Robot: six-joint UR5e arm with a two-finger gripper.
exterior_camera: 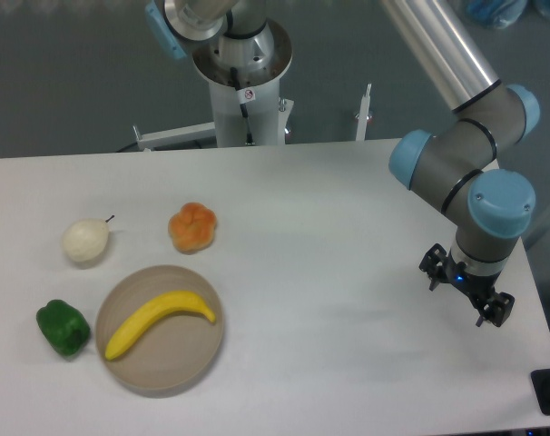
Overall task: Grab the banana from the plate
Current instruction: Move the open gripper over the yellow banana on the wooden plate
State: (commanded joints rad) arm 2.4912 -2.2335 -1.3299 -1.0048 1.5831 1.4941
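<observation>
Camera: banana (159,321) lies diagonally across the plate (191,365), plate at 7 o'clock on the table (329,236). Hand (465,291) hangs at 4 o'clock near the table edge, well apart from the plate, fingers spread, holding nothing. Green pepper (63,328) at the plate's 9 o'clock, pear (84,241) at 11, orange fruit (192,227) at 12.
</observation>
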